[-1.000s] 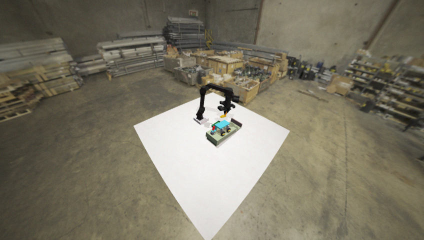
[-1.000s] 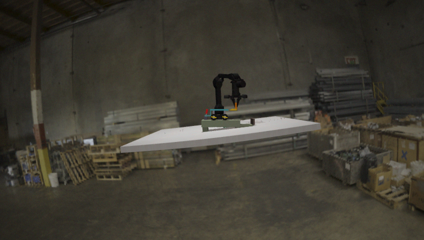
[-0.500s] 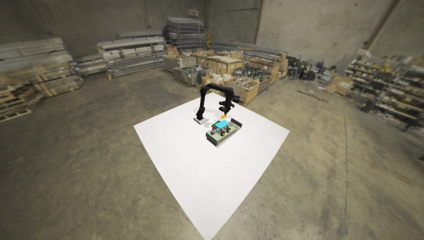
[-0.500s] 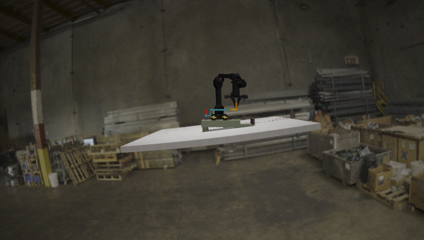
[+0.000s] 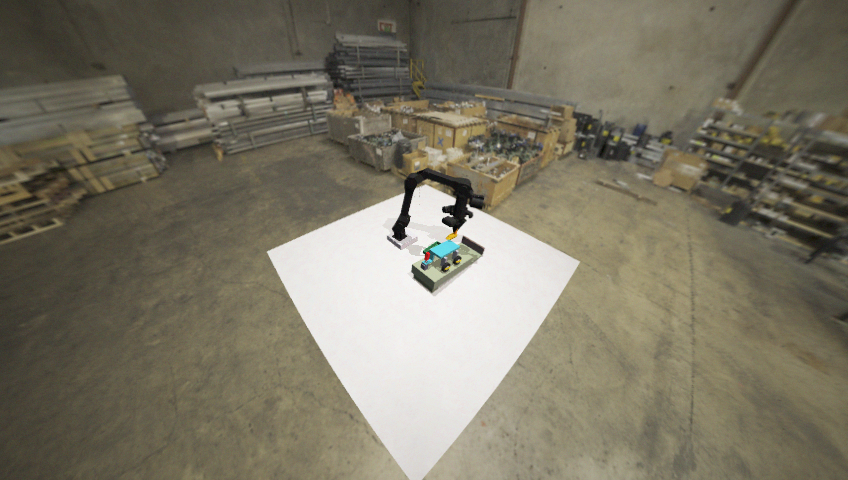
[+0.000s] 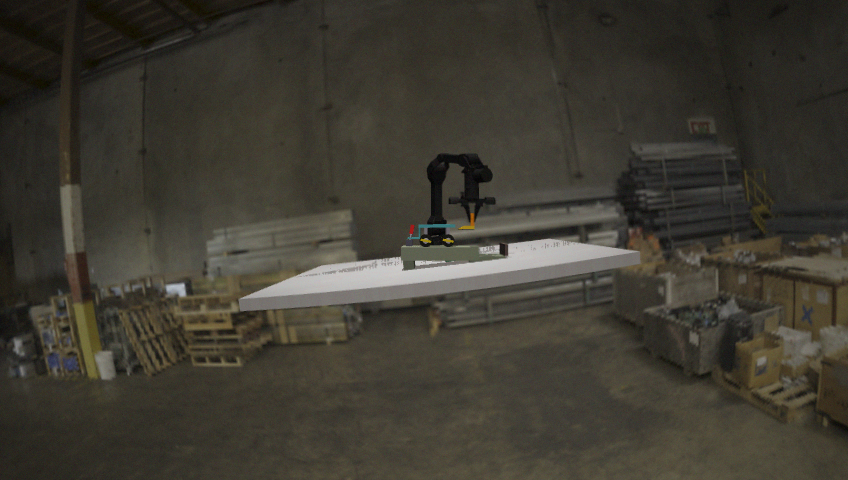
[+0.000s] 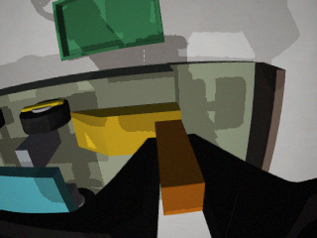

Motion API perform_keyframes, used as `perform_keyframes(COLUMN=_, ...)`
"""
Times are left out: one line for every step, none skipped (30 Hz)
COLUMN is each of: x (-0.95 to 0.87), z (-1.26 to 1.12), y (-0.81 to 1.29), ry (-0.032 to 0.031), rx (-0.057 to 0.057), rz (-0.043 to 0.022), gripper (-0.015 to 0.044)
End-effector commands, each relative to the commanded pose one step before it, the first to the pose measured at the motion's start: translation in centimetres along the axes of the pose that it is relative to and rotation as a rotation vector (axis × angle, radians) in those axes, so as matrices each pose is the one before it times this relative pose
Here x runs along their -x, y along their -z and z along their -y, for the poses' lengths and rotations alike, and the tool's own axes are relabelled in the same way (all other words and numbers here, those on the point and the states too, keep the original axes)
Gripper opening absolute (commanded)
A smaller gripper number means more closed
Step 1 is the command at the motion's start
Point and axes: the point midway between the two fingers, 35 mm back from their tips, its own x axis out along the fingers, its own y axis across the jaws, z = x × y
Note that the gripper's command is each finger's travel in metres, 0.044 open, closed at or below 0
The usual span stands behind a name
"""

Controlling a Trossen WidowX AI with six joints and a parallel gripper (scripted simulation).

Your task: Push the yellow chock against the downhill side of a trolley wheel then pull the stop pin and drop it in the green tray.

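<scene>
My gripper [image 5: 454, 227] [image 6: 471, 215] [image 7: 170, 145] is shut on the orange handle [image 7: 180, 178] of the yellow chock [image 5: 452, 236] [image 6: 467, 226] [image 7: 115, 131]. It holds the chock in the air, a little above the grey-green ramp [image 5: 445, 276] [image 6: 443, 254] [image 7: 221, 95], on the downhill side of the trolley. The trolley [image 5: 443, 249] [image 6: 437, 226] [image 7: 30, 188] has a cyan deck and black wheels with yellow hubs; one wheel [image 7: 46, 117] shows left of the chock, apart from it. The red-headed stop pin [image 5: 427, 254] [image 6: 411, 229] stands at the trolley's uphill end. The green tray [image 7: 109, 16] lies on the white mat beyond the ramp.
A dark end stop [image 5: 473, 243] [image 6: 503, 249] [image 7: 267, 115] closes the ramp's low end. The arm's base [image 5: 399, 239] stands behind the ramp on the white mat [image 5: 386, 333] [image 6: 535, 261]. Warehouse pallets and crates lie far off.
</scene>
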Motion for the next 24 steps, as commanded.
perform_keyframes(x=-0.753, z=-0.009, y=0.107, ry=-0.00372, rx=0.0056, rz=-0.00227, gripper=0.0)
perform_keyframes(x=-0.312, z=0.008, y=-0.019, ry=-0.00002, rx=0.0, rz=0.00001, gripper=0.0)
perform_keyframes(x=-0.363, z=0.052, y=0.068, ry=0.00001, rx=0.0, rz=-0.00006, gripper=0.0)
perform_keyframes(x=-0.23, z=0.032, y=0.041, ry=0.0, rx=0.0, rz=-0.00004, gripper=0.0)
perform_keyframes(x=-0.163, z=0.01, y=0.01, ry=-0.00001, rx=0.0, rz=-0.00001, gripper=0.0)
perform_keyframes(x=-0.208, z=0.011, y=0.012, ry=-0.00001, rx=0.0, rz=-0.00001, gripper=0.0)
perform_keyframes(x=-0.229, z=0.006, y=0.004, ry=-0.00002, rx=0.0, rz=0.0, gripper=0.0)
perform_keyframes(x=-0.251, z=0.005, y=0.002, ry=-0.00002, rx=0.0, rz=0.0, gripper=0.0)
perform_keyframes(x=-0.259, z=0.007, y=0.006, ry=-0.00002, rx=0.0, rz=-0.00001, gripper=0.0)
perform_keyframes(x=-0.237, z=0.005, y=0.003, ry=-0.00002, rx=0.0, rz=0.0, gripper=0.0)
perform_keyframes(x=-0.236, z=0.005, y=0.008, ry=-0.00002, rx=0.0, rz=-0.00001, gripper=0.0)
perform_keyframes(x=-0.236, z=0.004, y=0.006, ry=-0.00002, rx=0.0, rz=-0.00001, gripper=0.0)
perform_keyframes(x=-0.238, z=0.001, y=0.007, ry=-0.00002, rx=0.0, rz=-0.00001, gripper=0.0)
perform_keyframes(x=-0.232, z=0.0, y=0.005, ry=-0.00003, rx=0.0, rz=0.0, gripper=0.0)
perform_keyframes(x=-0.233, z=-0.002, y=0.005, ry=-0.00003, rx=0.0, rz=0.0, gripper=0.0)
perform_keyframes(x=-0.234, z=-0.003, y=0.004, ry=-0.00003, rx=0.0, rz=0.0, gripper=0.0)
perform_keyframes(x=-0.236, z=-0.007, y=0.003, ry=-0.00003, rx=0.0, rz=0.0, gripper=0.0)
perform_keyframes(x=-0.233, z=-0.008, y=0.001, ry=-0.00003, rx=0.0, rz=0.0, gripper=0.0)
perform_keyframes(x=-0.234, z=-0.013, y=0.0, ry=-0.00004, rx=0.0, rz=0.0, gripper=0.0)
perform_keyframes(x=-0.232, z=-0.014, y=-0.002, ry=-0.00004, rx=0.0, rz=0.0, gripper=0.0)
perform_keyframes(x=-0.233, z=-0.02, y=-0.004, ry=-0.00005, rx=0.0, rz=0.0, gripper=0.0)
perform_keyframes(x=-0.23, z=-0.021, y=-0.005, ry=-0.00005, rx=0.0, rz=0.00001, gripper=0.0)
perform_keyframes(x=-0.232, z=-0.028, y=-0.007, ry=-0.00005, rx=0.0, rz=0.00001, gripper=0.0)
perform_keyframes(x=-0.159, z=-0.019, y=-0.006, ry=-0.00004, rx=0.0, rz=0.00001, gripper=0.0)
